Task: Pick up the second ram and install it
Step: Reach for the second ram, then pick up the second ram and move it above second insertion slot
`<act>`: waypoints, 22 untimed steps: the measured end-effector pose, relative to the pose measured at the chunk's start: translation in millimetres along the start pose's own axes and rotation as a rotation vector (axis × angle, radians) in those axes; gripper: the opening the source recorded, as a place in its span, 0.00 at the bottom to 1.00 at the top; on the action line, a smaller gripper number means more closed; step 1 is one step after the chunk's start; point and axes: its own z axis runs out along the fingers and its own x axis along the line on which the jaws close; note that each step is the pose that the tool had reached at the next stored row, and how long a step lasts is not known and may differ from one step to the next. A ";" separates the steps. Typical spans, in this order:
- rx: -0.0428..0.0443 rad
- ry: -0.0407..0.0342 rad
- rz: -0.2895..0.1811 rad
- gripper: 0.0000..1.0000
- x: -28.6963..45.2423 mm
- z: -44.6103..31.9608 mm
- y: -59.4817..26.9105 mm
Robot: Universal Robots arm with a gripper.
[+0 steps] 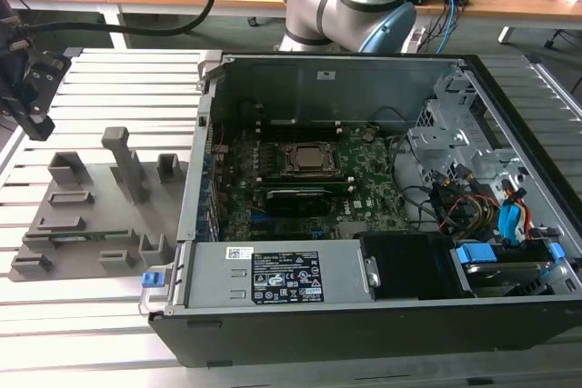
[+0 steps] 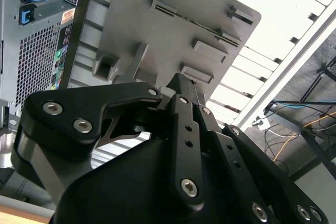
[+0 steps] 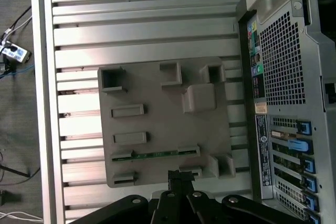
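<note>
The pincer (image 3: pixel 181 178) is pressed together and holds nothing. It hangs over the grey tray (image 3: pixel 157 87), near the second ram (image 3: pixel 155 154). The ram rests in a slot of that tray. The tray sits on the table (image 3: pixel 131 19), beside the open computer case (image 1: pixel 364 224).

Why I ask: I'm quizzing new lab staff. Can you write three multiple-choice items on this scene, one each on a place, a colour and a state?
1. Where does the second ram lie?
A) in the holder tray
B) inside the computer case
C) on top of the computer case

2. What colour is the holder tray?
A) blue
B) grey
C) red

3. The computer case is:
A) shut
B) standing upright
C) lying open

Answers:
1 A: in the first wrist view the green stick lies in the tray.
2 B: its plastic is plain grey.
3 C: the motherboard shows from above in the exterior view.
</note>
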 end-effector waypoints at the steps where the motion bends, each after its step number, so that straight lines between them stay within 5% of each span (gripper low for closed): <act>1: 0.0000 0.0000 0.000 0.11 0.0 0.0 -0.1; 10: 0.0000 0.0000 -0.001 0.11 -0.1 0.1 -1.4; 22: -0.0088 0.0170 -0.378 0.11 -0.1 0.1 -1.4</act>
